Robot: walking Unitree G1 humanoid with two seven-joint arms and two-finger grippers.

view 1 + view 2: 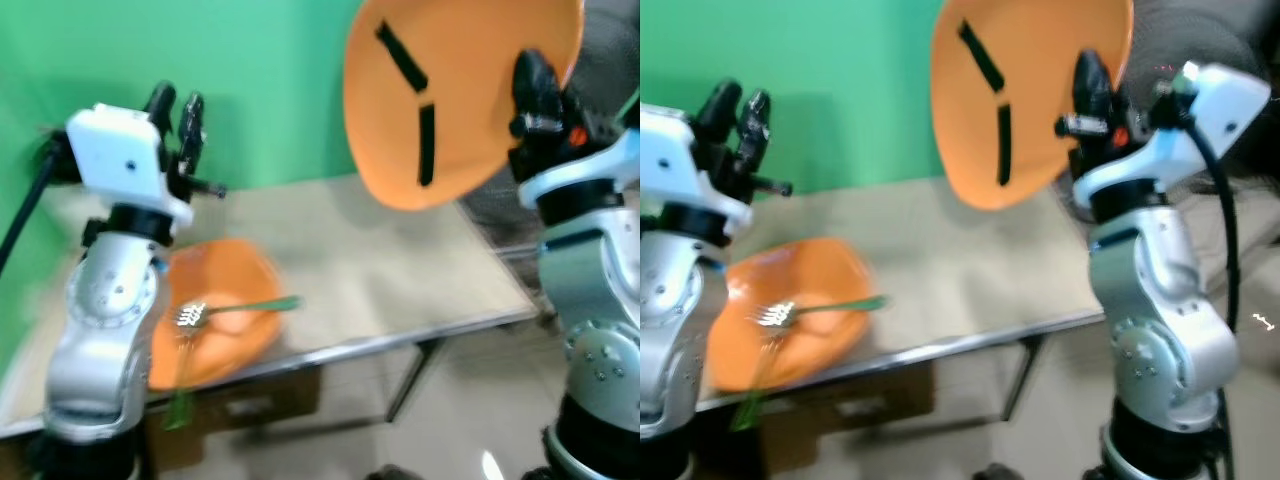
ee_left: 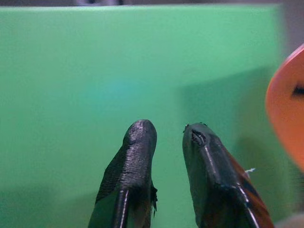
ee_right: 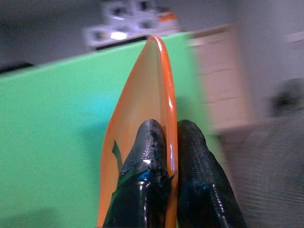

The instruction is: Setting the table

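Green backdrop wall (image 1: 270, 90) behind a beige metal-edged table (image 1: 400, 270), pale floor (image 1: 470, 410) below.

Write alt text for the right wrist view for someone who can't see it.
The right gripper pinches the rim of an orange plate, seen edge-on between its two black fingers. Behind it is a green backdrop; the room beyond is blurred.

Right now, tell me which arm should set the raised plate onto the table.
Right. The right gripper already pinches the round orange plate's rim, held above the beige table. The left gripper points at the green wall, holding nothing.
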